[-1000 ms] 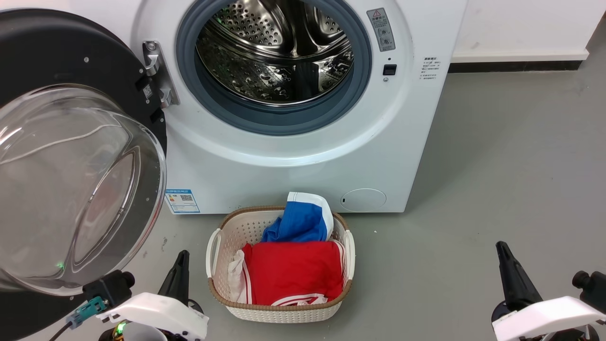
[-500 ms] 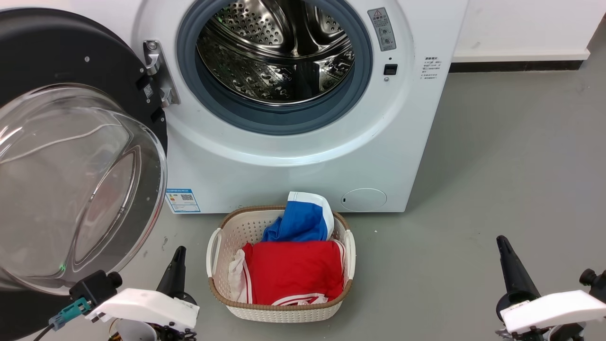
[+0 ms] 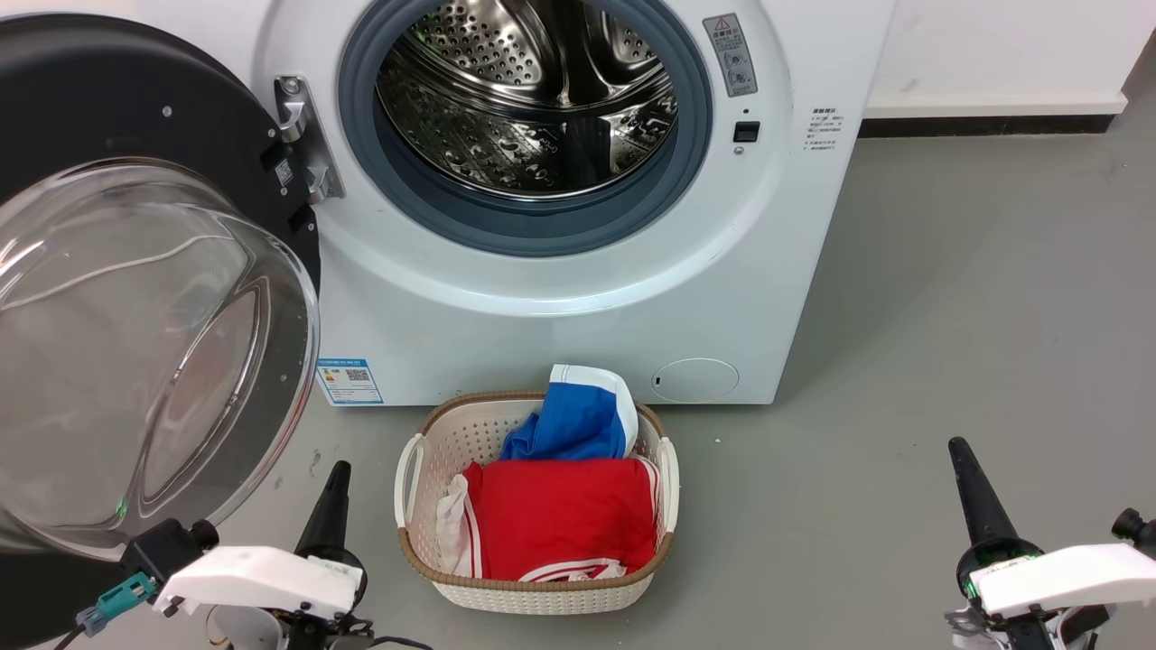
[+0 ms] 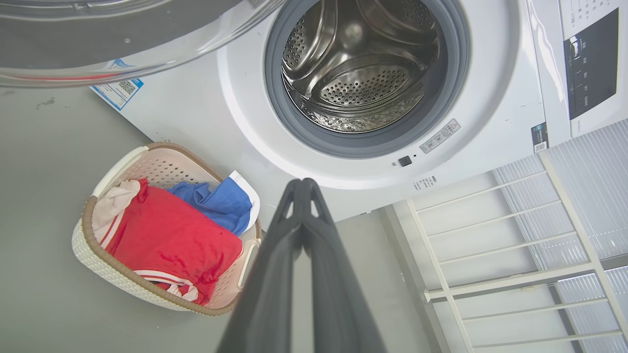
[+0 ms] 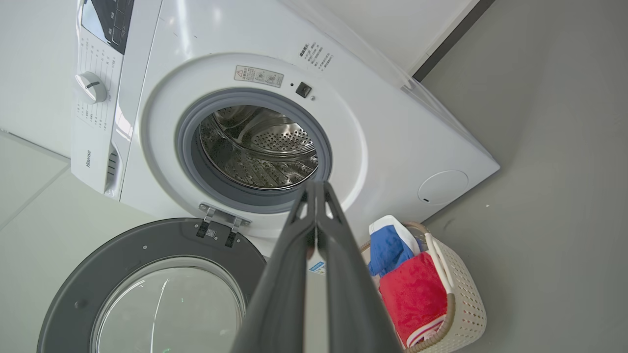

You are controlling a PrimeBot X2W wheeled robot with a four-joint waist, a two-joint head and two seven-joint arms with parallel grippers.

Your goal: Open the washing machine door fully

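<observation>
Front-loader wide open, both grippers pinched shut on nothing

Got the washing machine door [image 3: 153,316] swung out left of the washing machine [image 3: 560,307], well clear of the drum. Plain grey floor [image 3: 948,316] under and right of it, white wall [image 3: 993,45] with dark skirting [image 3: 984,126] behind. Laundry basket [image 3: 533,591] of red and blue clothes just in front. Blue label sticker [image 3: 349,382] low on its front, warning sticker [image 3: 727,56] right of the drum, both too small to read; can make out the "Hisense" lettering [image 5: 89,158] near the dial. Left gripper [image 4: 302,182] and right gripper [image 5: 316,184] hanging in front of it, fingers pressed together, empty.
</observation>
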